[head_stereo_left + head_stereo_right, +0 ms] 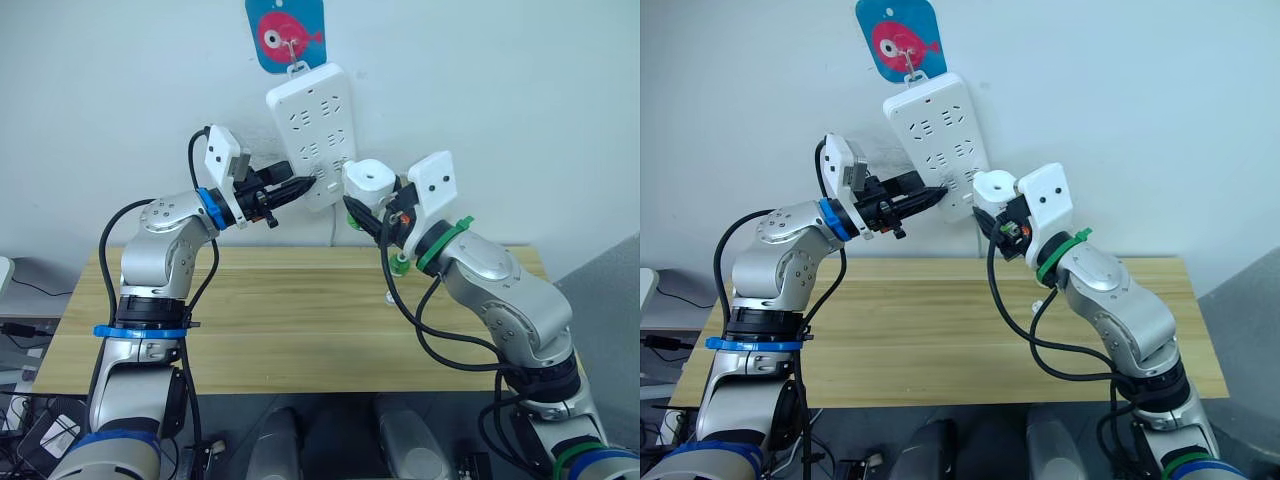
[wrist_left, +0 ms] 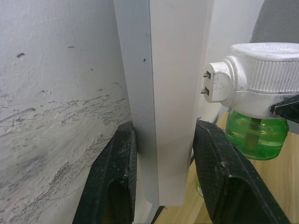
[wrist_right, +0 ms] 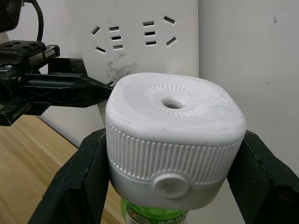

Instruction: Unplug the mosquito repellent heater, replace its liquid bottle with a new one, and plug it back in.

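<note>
Right claw point(image 3: 170, 182) grips mosquito repellent heater point(image 3: 174, 135) — bottle label illegible.

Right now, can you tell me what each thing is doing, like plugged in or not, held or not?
Mosquito repellent heater: unplugged, prongs bare and close to the power strip, held in the right claw.
Green liquid bottle: attached under the heater.
Power strip: hanging on the wall from a hook, lower end gripped.
Left claw: shut on the power strip's lower end, one finger each side.
Right claw: shut on the heater.
</note>
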You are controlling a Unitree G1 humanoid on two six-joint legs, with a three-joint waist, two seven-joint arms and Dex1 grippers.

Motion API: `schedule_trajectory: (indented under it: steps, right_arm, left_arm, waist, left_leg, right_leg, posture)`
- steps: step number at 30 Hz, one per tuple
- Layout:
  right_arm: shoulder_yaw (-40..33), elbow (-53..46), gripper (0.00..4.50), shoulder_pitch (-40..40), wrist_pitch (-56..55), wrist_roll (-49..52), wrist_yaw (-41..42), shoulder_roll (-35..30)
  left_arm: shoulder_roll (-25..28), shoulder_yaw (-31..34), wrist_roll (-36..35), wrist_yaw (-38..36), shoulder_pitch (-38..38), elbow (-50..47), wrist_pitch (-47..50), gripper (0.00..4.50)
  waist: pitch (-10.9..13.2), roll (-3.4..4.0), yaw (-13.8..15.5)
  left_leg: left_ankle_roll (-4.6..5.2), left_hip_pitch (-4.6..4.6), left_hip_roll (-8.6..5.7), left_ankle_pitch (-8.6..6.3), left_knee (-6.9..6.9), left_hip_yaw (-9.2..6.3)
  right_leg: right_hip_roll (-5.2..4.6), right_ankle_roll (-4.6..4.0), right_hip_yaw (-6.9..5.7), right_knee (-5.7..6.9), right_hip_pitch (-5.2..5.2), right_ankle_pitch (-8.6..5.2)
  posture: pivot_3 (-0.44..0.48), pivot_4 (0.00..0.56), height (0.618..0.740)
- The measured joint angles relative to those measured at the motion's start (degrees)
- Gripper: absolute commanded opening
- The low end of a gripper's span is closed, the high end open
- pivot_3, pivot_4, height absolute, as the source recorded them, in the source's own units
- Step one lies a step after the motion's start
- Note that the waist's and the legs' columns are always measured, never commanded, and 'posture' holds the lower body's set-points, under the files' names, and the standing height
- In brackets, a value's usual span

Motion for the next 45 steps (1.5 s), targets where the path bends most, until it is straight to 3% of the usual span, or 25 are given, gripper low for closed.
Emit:
schedule_trajectory:
  steps: [17,30,45]
  right_arm:
    - [0.9,-0.3,3.08,-0.2,1.9,-6.5,2.7,2.5]
    - [0.9,0.3,3.05,-5.3,7.9,-8.8,1.4,7.3]
    - [1.6,6.3,3.04,-5.6,2.9,-11.6,2.9,10.4]
  left_arm:
    - [0.1,0.2,0.0,0.0,0.0,0.0,0.5,1.4]
    - [0.2,1.4,0.4,0.2,0.7,-0.1,0.6,1.4]
    - [0.2,2.4,1.0,1.3,1.2,0.0,1.5,1.4]
  waist:
    - [0.0,0.0,-0.1]
    - [0.0,0.0,-1.2]
    - [0.0,-0.01,-1.7]
  left_leg:
    - [0.0,0.02,0.0,0.0,0.0,0.0]
    - [-0.09,0.06,0.01,0.16,-0.01,-0.1]
    - [-0.05,0.14,0.07,0.46,-0.03,-0.04]
  right_leg:
    - [0.0,0.0,0.01,0.01,0.0,0.0]
    - [0.05,-0.08,-0.06,0.14,0.01,0.1]
    - [0.18,0.01,0.09,0.12,0.01,0.47]
  posture:
    - [-0.218,0.225,0.74]
    - [-0.226,0.23,0.74]
    - [-0.225,0.232,0.74]
